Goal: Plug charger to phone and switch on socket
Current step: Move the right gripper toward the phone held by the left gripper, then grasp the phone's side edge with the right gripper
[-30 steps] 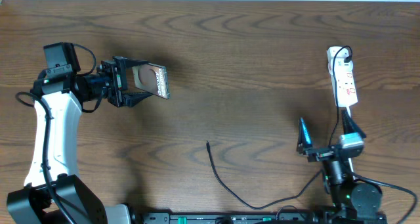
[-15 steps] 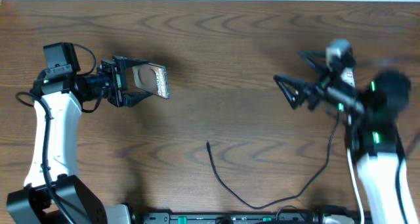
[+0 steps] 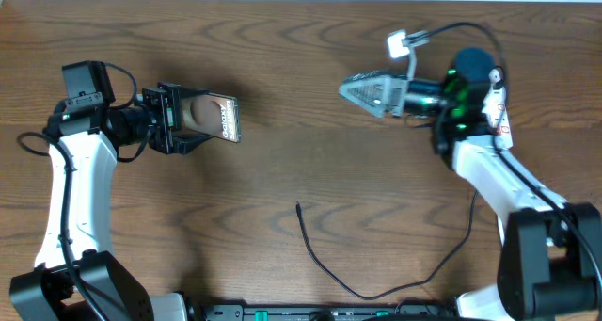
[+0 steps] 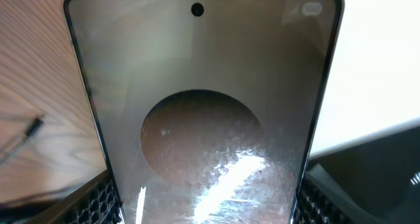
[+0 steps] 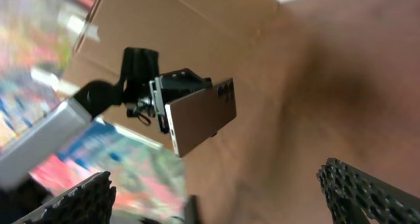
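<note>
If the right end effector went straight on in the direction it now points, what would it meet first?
Probably the phone, held up by the left end effector: the right wrist view shows it nearly centred ahead. Overhead, nothing else lies between it and the right end effector, though height is unclear.

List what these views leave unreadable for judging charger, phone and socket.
- Socket: overhead only; the right arm covers part of it, and its switches are too small to read.
- Phone: the left wrist view's bottom edge cuts off its lower end, so no port shows; overhead it is too small.
- Charger: overhead, its far end is lost at the right arm.
- Right hand: blurred overhead.
</note>
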Controlling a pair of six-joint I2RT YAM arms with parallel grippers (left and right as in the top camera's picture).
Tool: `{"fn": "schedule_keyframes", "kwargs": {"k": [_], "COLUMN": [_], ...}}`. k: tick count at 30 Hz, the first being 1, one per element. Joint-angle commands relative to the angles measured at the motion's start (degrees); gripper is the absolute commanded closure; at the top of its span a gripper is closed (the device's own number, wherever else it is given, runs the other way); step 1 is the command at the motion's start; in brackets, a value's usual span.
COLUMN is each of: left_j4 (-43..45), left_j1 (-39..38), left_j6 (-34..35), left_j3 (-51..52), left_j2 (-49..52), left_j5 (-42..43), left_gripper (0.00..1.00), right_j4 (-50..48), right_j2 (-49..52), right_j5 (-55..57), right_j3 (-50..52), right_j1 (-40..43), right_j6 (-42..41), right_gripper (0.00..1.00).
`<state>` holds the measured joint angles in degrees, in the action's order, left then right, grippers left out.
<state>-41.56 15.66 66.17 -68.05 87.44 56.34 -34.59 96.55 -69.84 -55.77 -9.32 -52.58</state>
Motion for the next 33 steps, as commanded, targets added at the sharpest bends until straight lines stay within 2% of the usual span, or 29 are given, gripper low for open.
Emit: {"fn": "schedule_keyframes", "kwargs": {"k": [1,6,13,18,33], "left_j4": [0.04,-1.86,-2.49,-2.47,-2.45], "left_j1": [0.13,0.11,-2.12,-5.29,-10.34], "left_j6": [-0.07,-0.09,-0.04,0.68,2.14], "left_j3": [-1.51,-1.51,-1.51,-1.51,-1.51], "left_j2": [-1.07,-1.07,-1.07,-1.07,-1.07], "left_j5": [-5.27,-10.73,-12.26,-15.08,-17.29], "left_gripper": [0.93,0.93,0.93,0.93,0.93], "right_j4": [-0.42,-0.39,-0.09,4.98,11.5], "right_j2": [1.7,2.32,2.47,2.49,2.49], "right_j5": [5.53,8.31,9.7,12.96,19.98], "right_j3": [-0.74,-0.74,-0.74,-0.72,-0.7], "right_j1": [-4.37,-9.31,-14.67,-17.86,-21.33], "right_j6": [-9.09,-8.15,-3.85,-0.81,2.12], "right_gripper": [0.01,0.01,0.01,0.01,0.01]}}
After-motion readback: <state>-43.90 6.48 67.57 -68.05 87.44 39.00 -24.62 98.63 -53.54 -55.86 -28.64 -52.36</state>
